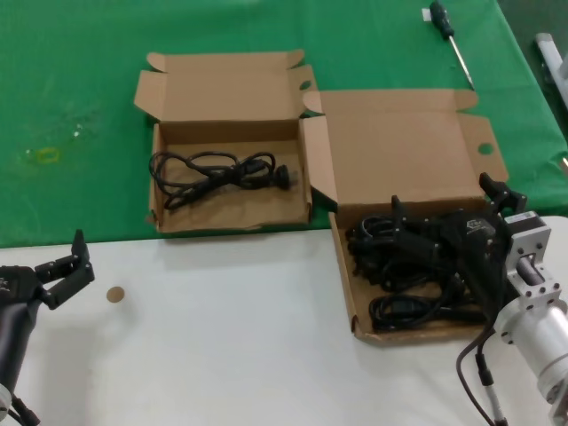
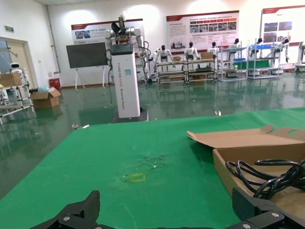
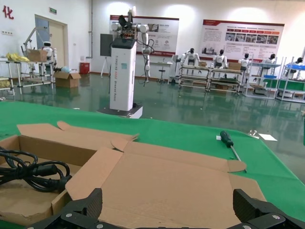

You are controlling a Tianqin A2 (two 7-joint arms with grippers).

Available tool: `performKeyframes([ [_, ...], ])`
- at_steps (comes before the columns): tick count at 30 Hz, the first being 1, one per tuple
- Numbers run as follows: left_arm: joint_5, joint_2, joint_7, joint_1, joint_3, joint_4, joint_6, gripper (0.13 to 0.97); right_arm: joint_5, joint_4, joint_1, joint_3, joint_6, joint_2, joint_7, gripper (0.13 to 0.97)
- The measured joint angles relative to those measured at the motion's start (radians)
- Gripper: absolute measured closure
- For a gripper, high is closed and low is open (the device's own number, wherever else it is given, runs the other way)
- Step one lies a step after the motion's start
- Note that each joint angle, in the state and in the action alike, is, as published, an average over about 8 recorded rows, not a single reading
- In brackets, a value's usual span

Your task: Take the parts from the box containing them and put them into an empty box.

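— How far along are you?
— One cable bundle [image 1: 217, 173] lies in the smaller box [image 1: 169, 220]; several remain in the larger box [image 1: 348, 293].
— Your grippers?
— My right gripper [image 1: 417, 232], jaws spread, is held above them. Left gripper [image 1: 62, 266] waits open.

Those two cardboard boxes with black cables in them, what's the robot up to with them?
It is moving power cables from one box to the other. The right gripper is above the larger box, over the pile of cables there, fingers open and nothing lifted yet. One cable bundle already lies in the smaller box on the robot's left. The left gripper hangs open over the white table, idle. A screwdriver lies on the green cloth beyond the boxes.
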State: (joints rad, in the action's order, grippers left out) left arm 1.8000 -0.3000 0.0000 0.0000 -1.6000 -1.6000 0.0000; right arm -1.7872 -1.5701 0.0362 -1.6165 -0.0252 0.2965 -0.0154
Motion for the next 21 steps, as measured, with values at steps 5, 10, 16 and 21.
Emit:
performKeyframes([
  [5,0.000,0.000,0.000,0.000,0.000,0.000,0.000,0.132,0.000,0.000,0.000,0.000,0.000,0.000,0.000,0.129],
  [10,0.000,0.000,0.000,0.000,0.000,0.000,0.000,0.132,0.000,0.000,0.000,0.000,0.000,0.000,0.000,0.129],
  [16,0.000,0.000,0.000,0.000,0.000,0.000,0.000,0.132,0.000,0.000,0.000,0.000,0.000,0.000,0.000,0.129],
  [21,0.000,0.000,0.000,0.000,0.000,0.000,0.000,0.132,0.000,0.000,0.000,0.000,0.000,0.000,0.000,0.129],
])
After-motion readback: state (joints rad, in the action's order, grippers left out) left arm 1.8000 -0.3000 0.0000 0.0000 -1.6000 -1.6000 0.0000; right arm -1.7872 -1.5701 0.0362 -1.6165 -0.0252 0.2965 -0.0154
